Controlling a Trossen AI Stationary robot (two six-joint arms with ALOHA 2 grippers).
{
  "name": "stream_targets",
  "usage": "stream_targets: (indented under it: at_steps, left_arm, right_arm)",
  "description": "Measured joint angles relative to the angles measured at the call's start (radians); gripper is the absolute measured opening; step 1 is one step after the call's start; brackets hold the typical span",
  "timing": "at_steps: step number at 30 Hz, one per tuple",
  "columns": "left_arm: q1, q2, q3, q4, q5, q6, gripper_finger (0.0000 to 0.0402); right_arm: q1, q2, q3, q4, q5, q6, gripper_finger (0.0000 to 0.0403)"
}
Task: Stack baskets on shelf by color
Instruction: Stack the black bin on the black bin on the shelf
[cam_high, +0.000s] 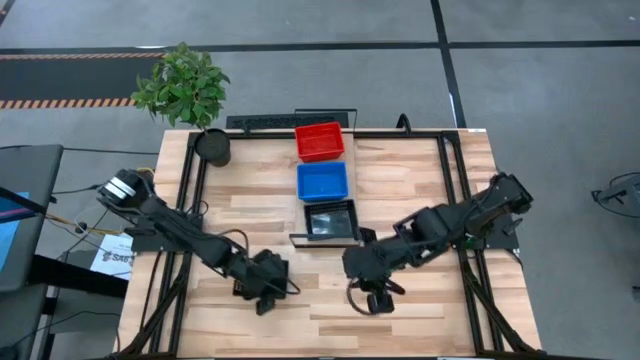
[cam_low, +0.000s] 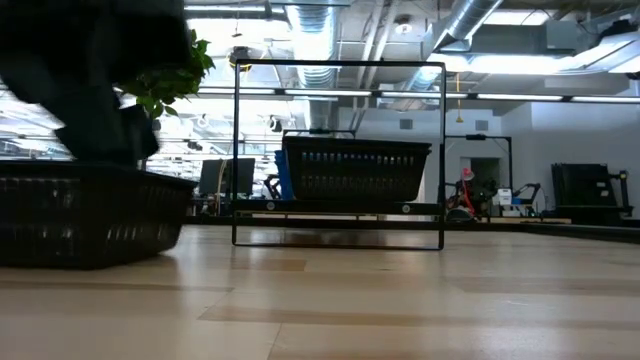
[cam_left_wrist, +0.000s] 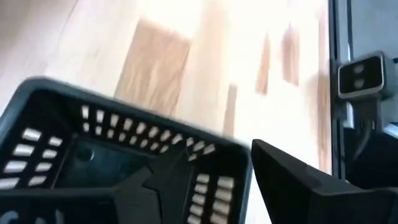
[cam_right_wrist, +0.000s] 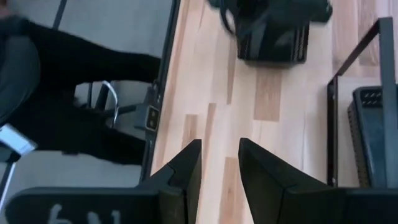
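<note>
On the narrow shelf in the table's middle stand a red basket at the far end, a blue basket and a black basket, each on its base. A second black basket sits on the table left of the shelf's near end, under my left gripper, which is shut on it. My right gripper hovers near the table's near middle, its fingers a little apart and touching nothing. No other baskets are in view. My left gripper holds the loose black basket by its side wall near a corner, one finger inside and one outside. It comes from above, slanting down. In the low view the basket looks upright with its base on or just above the table.
A round black pot with a green plant stands at the far left corner. Black frame rails run along the table's left and right sides. Bare wood lies between the two grippers and along the near edge.
</note>
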Motion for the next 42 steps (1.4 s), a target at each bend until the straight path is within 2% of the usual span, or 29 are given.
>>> stream_targets:
  at_steps: [6,11,15,20,23,25,28,33,35,39,42]
  left_arm:
    - [0.003,0.186,0.188,0.031,-0.018,0.155,0.0163]
    - [0.017,0.342,0.414,0.041,-0.026,0.312,0.0163]
    - [0.017,0.416,0.601,-0.037,-0.005,0.428,0.0163]
    - [-0.015,0.408,0.793,-0.447,0.006,0.491,0.0163]
    - [-0.06,0.367,0.871,-0.671,-0.027,0.492,0.0163]
    - [-0.101,0.321,0.885,-0.782,-0.064,0.472,0.0163]
    - [-0.166,0.253,0.886,-0.842,-0.126,0.403,0.0163]
    - [-0.308,0.129,0.886,-0.915,-0.322,0.238,0.0163]
    - [-0.367,0.094,0.886,-0.928,-0.427,0.175,0.0163]
    - [-0.468,0.04,0.886,-0.965,-0.626,0.07,0.0163]
    - [-0.525,0.023,0.885,-1.009,-0.718,0.004,0.0163]
  right_arm:
    - [0.074,0.037,-0.001,0.068,0.056,0.069,0.0127]
    - [0.116,0.096,0.0,0.109,0.054,0.108,0.0127]
    - [0.136,0.133,-0.001,0.084,0.035,0.167,0.0127]
    - [0.171,0.129,0.0,0.066,0.007,0.264,0.0127]
    - [0.203,0.123,0.0,0.071,0.044,0.281,0.0127]
    - [0.218,0.12,0.0,0.075,0.09,0.28,0.0127]
    - [0.23,0.135,0.0,0.076,0.178,0.273,0.0127]
    - [0.179,0.228,-0.001,0.217,0.284,0.148,0.0127]
    - [0.144,0.277,0.001,0.351,0.266,0.075,0.0127]
    - [0.071,0.396,0.002,0.542,0.154,-0.012,0.0127]
    - [0.027,0.481,0.017,0.551,0.154,-0.056,0.0127]
